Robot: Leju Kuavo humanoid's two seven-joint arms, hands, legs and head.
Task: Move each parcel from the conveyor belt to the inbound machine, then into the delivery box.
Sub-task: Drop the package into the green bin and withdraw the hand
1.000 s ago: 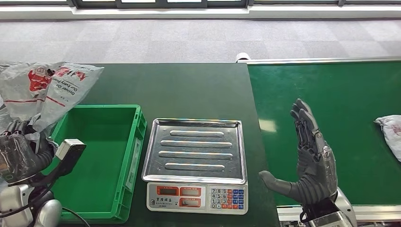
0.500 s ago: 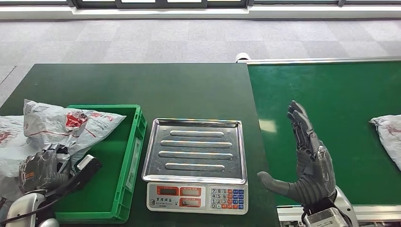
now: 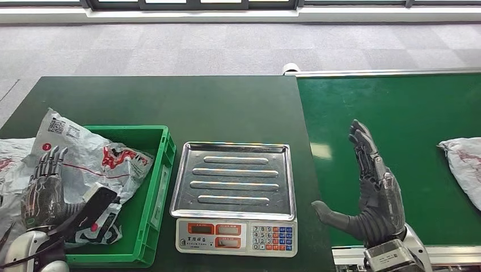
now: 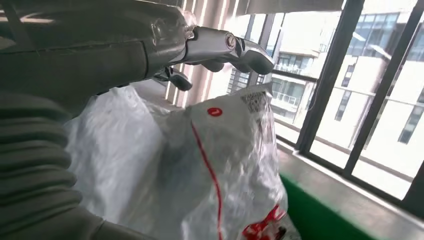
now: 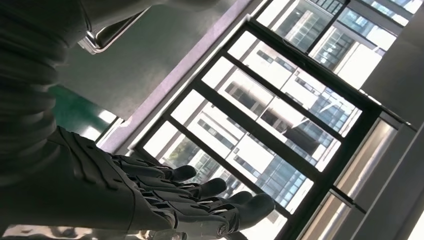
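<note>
Sagging over the left wall of the green delivery box at the lower left of the head view is a crumpled white plastic parcel, printed with red lettering, a thin red line, a small red dot and a black-and-white label near its upper corner. Its right part lies inside the box and its left part spills out onto the dark green table. The left hand rests on the parcel with its fingers stretched straight out and apart, gripping nothing that I can make out; in the left wrist view the same bag shows its red stripe and dot close up.

At the lower middle stands the inbound machine, a scale with a ribbed steel tray and a keypad. The right hand is held upright at the lower right, over the edge of the conveyor belt, fingers flat and spread, holding nothing. A second white parcel lies on the belt at the right edge.

Compared with 0.5 s ago, the first parcel has dropped further into the box, the left hand's fingers have uncurled, and the second parcel has crept left along the belt. The right hand has barely shifted.
</note>
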